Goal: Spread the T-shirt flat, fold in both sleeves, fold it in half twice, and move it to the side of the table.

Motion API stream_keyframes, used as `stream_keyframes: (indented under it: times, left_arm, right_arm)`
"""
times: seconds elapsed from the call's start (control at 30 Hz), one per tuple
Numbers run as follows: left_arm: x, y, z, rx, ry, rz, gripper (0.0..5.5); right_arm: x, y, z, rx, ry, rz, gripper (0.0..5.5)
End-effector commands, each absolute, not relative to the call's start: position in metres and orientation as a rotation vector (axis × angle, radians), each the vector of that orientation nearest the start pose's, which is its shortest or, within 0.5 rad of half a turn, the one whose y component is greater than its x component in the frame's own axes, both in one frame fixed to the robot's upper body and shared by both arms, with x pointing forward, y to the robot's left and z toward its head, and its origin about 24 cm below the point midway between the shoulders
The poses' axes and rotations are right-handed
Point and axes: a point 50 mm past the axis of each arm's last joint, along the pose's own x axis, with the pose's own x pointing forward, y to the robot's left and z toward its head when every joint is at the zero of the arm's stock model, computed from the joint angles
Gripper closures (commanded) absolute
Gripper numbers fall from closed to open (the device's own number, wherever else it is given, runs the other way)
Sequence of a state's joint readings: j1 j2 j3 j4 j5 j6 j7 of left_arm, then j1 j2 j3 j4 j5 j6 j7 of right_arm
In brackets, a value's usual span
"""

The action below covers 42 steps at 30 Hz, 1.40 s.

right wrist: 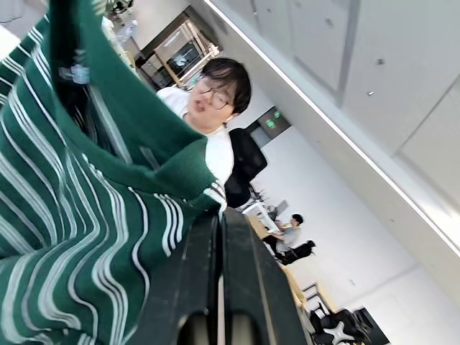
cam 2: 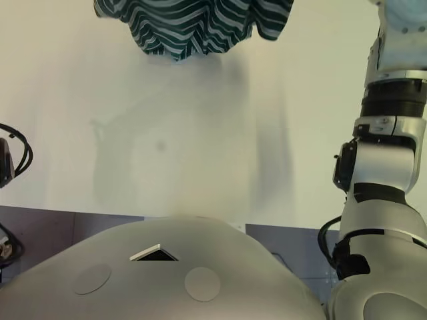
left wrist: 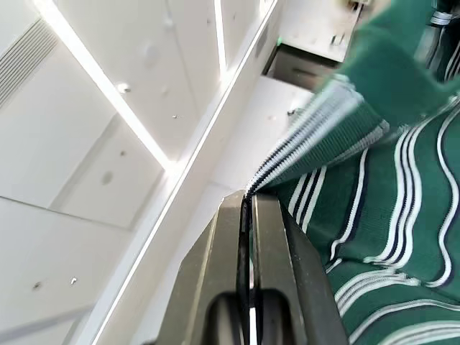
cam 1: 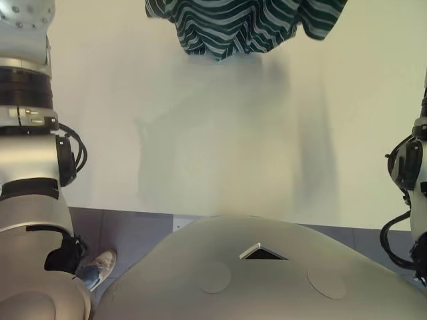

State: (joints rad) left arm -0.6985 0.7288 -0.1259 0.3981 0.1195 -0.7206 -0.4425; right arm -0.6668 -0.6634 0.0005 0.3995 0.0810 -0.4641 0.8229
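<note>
The green T-shirt (cam 1: 243,27) with white and dark stripes hangs in the air over the far part of the white table (cam 1: 220,147), its lower folds dangling above the surface. My left gripper (left wrist: 249,208) is shut on a ribbed striped edge of the T-shirt (left wrist: 374,194). My right gripper (right wrist: 219,215) is shut on another ribbed edge of the T-shirt (right wrist: 79,237). Both arms are raised high, with the left arm (cam 1: 30,133) and right arm (cam 2: 387,153) standing at the table's sides.
The table's near edge (cam 1: 200,215) runs across in front of me, with grey floor (cam 1: 133,233) below it. A shoe (cam 1: 99,265) rests on the floor at the near left.
</note>
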Motion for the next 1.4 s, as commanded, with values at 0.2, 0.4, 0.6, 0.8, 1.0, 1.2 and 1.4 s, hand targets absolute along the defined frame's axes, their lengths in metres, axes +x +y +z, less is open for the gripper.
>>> stream_keyframes:
  times: [0.2, 0.4, 0.6, 0.8, 1.0, 1.2, 1.4]
  left_arm:
    - [0.246, 0.176, 0.163, 1.069, -0.684, -0.931, 5.49]
    - [0.215, 0.166, 0.116, 1.034, -0.528, -1.174, 5.49]
    - [0.183, 0.155, 0.078, 0.977, -0.402, -1.404, 5.49]
    - [0.148, 0.159, 0.048, 0.966, -0.248, -1.630, 5.49]
    - [0.140, 0.183, 0.048, 0.974, -0.163, -1.620, 5.49]
    - [0.138, 0.203, 0.069, 0.899, -0.181, -1.537, 5.49]
    - [0.131, 0.209, 0.063, 0.889, -0.117, -1.588, 5.50]
  right_arm:
    - [0.263, -0.210, 0.163, -0.900, -0.335, 1.061, 5.50]
    - [0.224, -0.202, 0.118, -0.838, -0.210, 1.261, 5.50]
    - [0.183, -0.194, 0.084, -0.774, -0.066, 1.500, 5.50]
    - [0.152, -0.195, 0.054, -0.712, 0.136, 1.678, 5.50]
    - [0.140, -0.199, 0.038, -0.707, 0.229, 1.692, 5.50]
    - [0.136, -0.205, 0.038, -0.682, 0.253, 1.704, 5.50]
    - [0.126, -0.205, 0.047, -0.596, 0.247, 1.777, 5.17]
